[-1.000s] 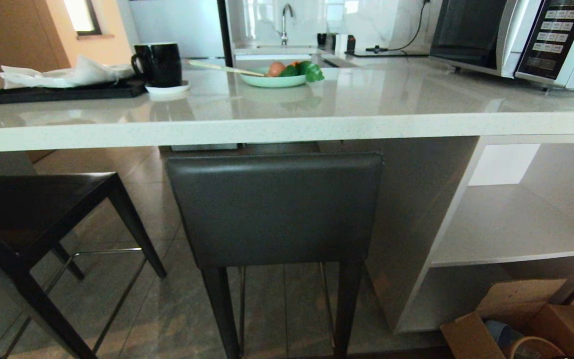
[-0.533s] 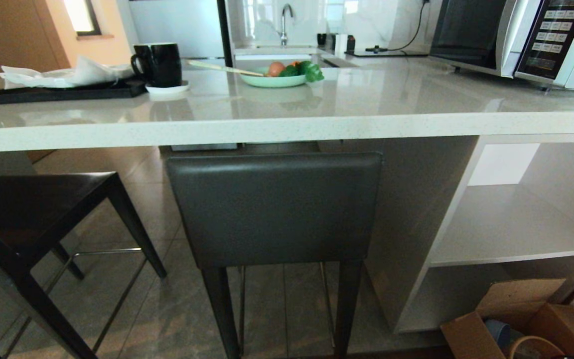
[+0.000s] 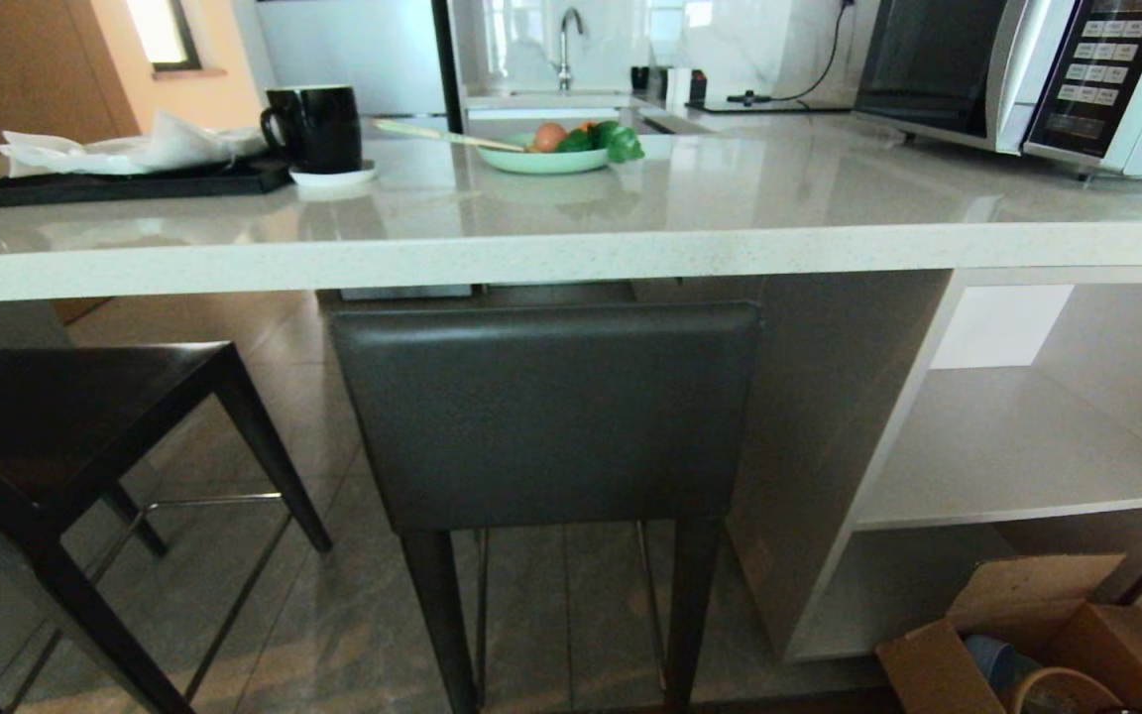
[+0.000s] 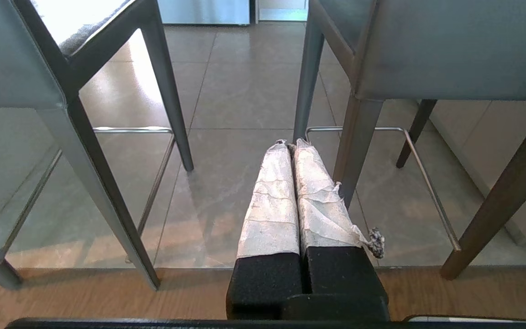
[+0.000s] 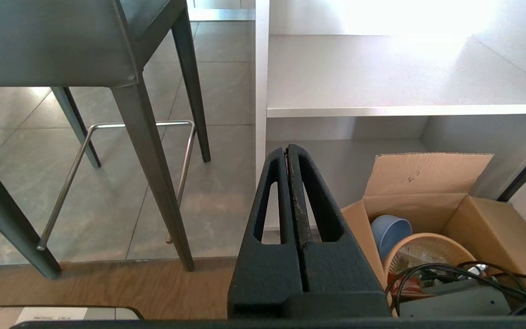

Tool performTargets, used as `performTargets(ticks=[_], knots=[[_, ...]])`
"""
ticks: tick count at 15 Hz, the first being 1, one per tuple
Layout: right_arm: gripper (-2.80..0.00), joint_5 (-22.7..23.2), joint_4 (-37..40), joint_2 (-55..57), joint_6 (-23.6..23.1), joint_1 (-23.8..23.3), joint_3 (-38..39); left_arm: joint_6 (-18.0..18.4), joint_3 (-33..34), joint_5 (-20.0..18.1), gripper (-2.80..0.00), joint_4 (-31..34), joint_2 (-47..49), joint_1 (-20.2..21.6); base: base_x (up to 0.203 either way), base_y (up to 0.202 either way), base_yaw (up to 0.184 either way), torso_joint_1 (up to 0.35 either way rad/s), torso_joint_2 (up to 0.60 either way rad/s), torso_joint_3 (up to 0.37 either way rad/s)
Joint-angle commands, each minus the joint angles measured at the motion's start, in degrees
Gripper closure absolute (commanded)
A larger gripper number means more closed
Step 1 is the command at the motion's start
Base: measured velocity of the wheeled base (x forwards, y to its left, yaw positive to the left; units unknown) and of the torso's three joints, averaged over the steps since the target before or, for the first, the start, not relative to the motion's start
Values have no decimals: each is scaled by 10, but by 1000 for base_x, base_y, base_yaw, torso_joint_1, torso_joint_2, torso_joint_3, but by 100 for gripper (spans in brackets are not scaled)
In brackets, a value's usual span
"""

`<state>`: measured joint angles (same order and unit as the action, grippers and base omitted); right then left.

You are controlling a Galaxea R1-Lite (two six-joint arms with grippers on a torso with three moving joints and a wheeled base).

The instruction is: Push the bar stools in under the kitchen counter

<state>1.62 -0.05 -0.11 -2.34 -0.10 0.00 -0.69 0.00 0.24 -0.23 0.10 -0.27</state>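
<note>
Leather-backed stool (image 3: 546, 416) beneath speckled stone counter (image 3: 531, 260)

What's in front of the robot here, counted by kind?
Stools: 2
Mugs: 1
Bowls of vegetables: 1
Trays: 1
Microwaves: 1
Cardboard boxes: 1
Total: 7

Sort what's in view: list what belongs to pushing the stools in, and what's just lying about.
Job:
- two tall dark grey leather-backed bar stools
- glossy off-white speckled stone kitchen counter

Lying about:
- black mug
- pale green bowl of vegetables
- silver microwave
- brown cardboard box
</note>
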Motion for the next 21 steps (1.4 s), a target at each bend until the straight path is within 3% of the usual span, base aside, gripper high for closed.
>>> performTargets(ticks=[1,21], knots=[[0,0,0,1,0,0,0,-1,0,0,0,0,3,0,0,0,0,0,0,0],[0,-7,1,1,4,0,-2,-1,0,0,0,0,3,1,0,4,0,0,0,0]])
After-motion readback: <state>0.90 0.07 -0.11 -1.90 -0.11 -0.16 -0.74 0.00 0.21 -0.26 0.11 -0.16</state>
